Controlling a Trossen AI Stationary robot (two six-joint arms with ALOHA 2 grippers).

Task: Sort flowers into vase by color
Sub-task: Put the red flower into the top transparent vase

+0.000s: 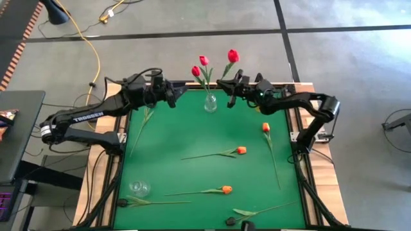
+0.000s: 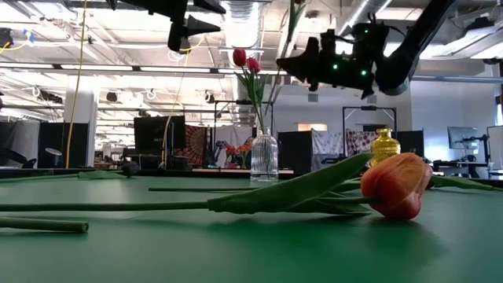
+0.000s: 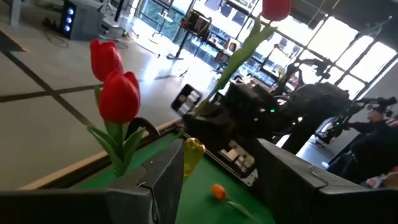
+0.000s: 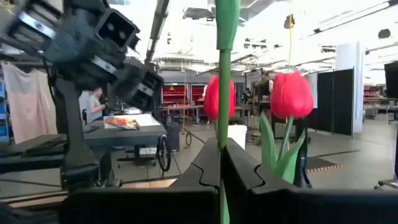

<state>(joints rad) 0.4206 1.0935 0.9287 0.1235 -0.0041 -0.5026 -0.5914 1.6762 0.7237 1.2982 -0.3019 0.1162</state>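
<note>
A clear vase (image 1: 210,102) stands at the table's far middle with two red tulips (image 1: 203,61) upright in it, stems inside; they also show in the low view (image 2: 245,61). My right gripper (image 1: 225,86) is just right of the vase, raised, shut on a third red tulip whose head (image 1: 233,56) stands above it. My left gripper (image 1: 178,91) hangs open and empty just left of the vase, and shows open in the left wrist view (image 3: 217,186). Three orange tulips (image 1: 241,150) (image 1: 227,190) (image 1: 266,128) and three dark-headed ones (image 1: 122,203) (image 1: 230,221) lie flat on the green mat. My right gripper pinches the red tulip's green stem (image 4: 222,127) between its two fingers, well below the head (image 3: 275,7). The fingers come level from the table's right and lie across the stem. The tulip stands upright, head up, lifted clear of the table.
A second clear vase (image 1: 139,188) stands near the front left. A small yellow vase (image 2: 383,145) stands at the far right, under my right arm. A dark-headed tulip lies on the mat below my left arm. The mat's middle holds only the lying tulips.
</note>
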